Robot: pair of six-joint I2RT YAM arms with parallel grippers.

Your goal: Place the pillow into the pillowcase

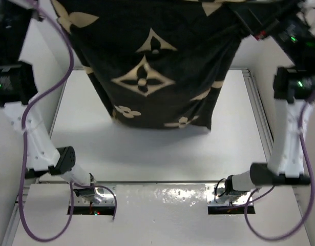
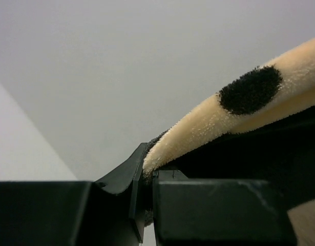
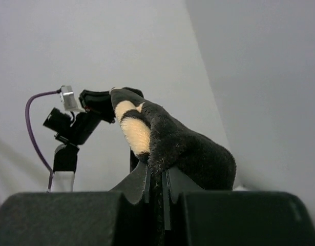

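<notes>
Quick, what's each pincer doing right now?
Left pincer: closed, pinching an edge of the pillowcase.
Right pincer: closed, pinching the pillowcase too.

White table (image 1: 162, 154), metal rail (image 1: 258, 110) along its right edge, soft shadow across its middle; plain pale grey wall (image 2: 121, 61) behind.
</notes>
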